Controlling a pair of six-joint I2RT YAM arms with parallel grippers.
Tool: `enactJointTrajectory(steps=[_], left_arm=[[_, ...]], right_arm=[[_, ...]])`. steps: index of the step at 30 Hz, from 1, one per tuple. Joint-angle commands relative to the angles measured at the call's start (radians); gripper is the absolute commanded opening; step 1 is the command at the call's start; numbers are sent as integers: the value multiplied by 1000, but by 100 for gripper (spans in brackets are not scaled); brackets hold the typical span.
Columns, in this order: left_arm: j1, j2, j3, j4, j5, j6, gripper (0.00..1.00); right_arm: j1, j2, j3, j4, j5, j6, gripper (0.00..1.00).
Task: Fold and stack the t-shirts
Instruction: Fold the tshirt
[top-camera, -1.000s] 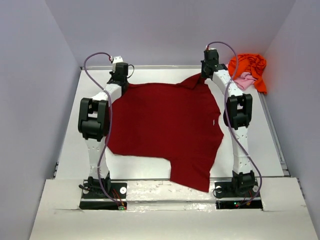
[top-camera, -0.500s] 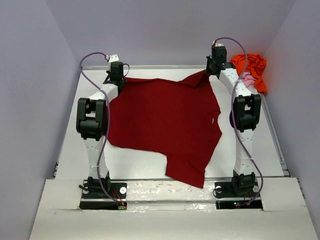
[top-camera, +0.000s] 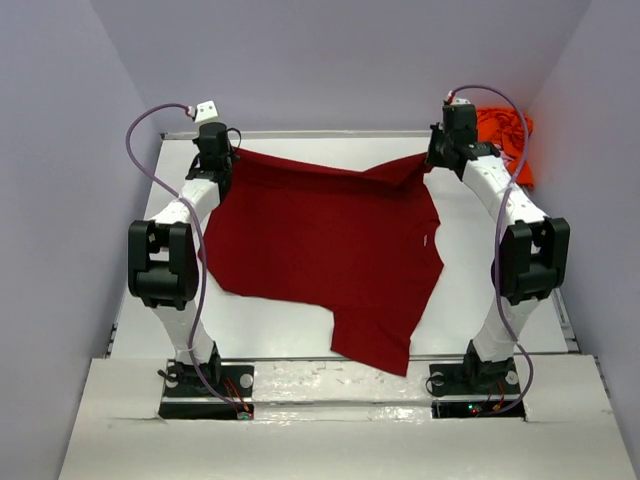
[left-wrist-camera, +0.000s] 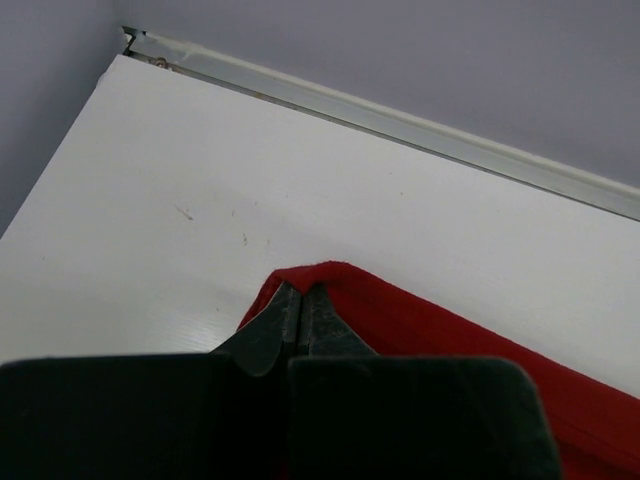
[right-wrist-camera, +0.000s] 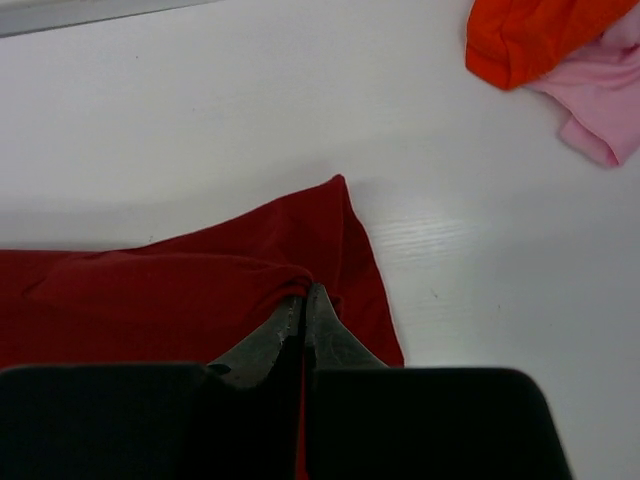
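Observation:
The dark red t-shirt (top-camera: 320, 245) lies spread on the white table, its near edge reaching the table's front. My left gripper (top-camera: 222, 158) is shut on its far left corner (left-wrist-camera: 330, 280), held near the back edge. My right gripper (top-camera: 432, 160) is shut on its far right corner (right-wrist-camera: 290, 275), where the cloth bunches into a fold. The bright orange t-shirt (top-camera: 505, 135) lies crumpled at the back right corner, also in the right wrist view (right-wrist-camera: 530, 35). The pale pink t-shirt (right-wrist-camera: 600, 100) lies beside it, hidden behind my right arm in the top view.
A metal rail (left-wrist-camera: 400, 120) runs along the table's back edge below the grey wall. Bare white table (top-camera: 500, 300) shows right of the red shirt and a narrow strip on the left (top-camera: 135, 290).
Both grippers have moved outward, the left one also farther back, holding the red shirt's far corners. The far edge is pulled wider and straighter, and the shirt has slid back a little at the front edge.

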Motion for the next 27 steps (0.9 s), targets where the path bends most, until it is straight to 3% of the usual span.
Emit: enactJointTrajectory(steps=[1,15,27], left_arm=[[-1,-31,-13,51,2,-4,0],[-9,76,-2,-58,-29,-10,0],[-5,128,7,-197,-113,-51,0]], right_arm=[[15,-75,-109,37,-10,33,0],[34,-228,-410,46,12,87,0],[34,-278,-531,42,41,127,0]])
